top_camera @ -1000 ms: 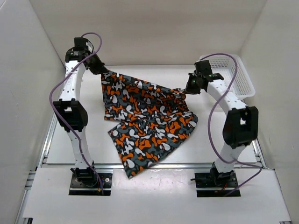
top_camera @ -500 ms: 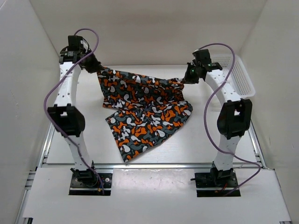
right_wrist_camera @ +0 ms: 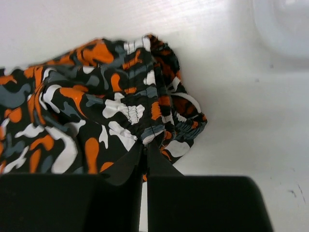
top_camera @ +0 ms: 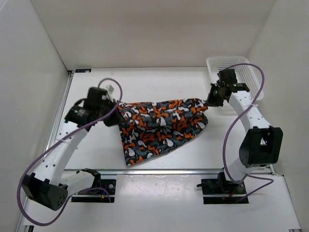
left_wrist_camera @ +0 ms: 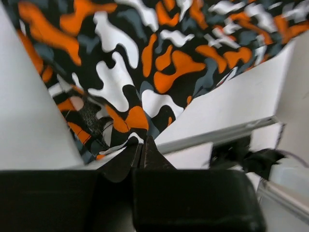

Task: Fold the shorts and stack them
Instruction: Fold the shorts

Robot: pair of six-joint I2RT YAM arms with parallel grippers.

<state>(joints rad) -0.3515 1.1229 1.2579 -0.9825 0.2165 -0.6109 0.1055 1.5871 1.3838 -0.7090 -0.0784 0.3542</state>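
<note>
The shorts [top_camera: 161,125], printed in orange, black, grey and white blotches, are held spread between my two grippers in the middle of the table. My left gripper [top_camera: 117,114] is shut on their left edge; in the left wrist view the fabric [left_wrist_camera: 145,63] hangs from the closed fingertips [left_wrist_camera: 141,145]. My right gripper [top_camera: 208,100] is shut on the elastic waistband at their right corner, seen bunched [right_wrist_camera: 145,111] at the closed gripper [right_wrist_camera: 145,147] in the right wrist view. The lower point of the shorts reaches toward the table's front edge.
A white plastic mesh basket [top_camera: 250,77] stands at the back right, just beyond the right arm. White walls enclose the table on the left, back and right. A metal rail [top_camera: 159,170] runs along the front edge.
Both grippers have come toward the front with the shorts. The left arm swung far forward. The shorts went from hanging stretched at the back to being held mid-table.
</note>
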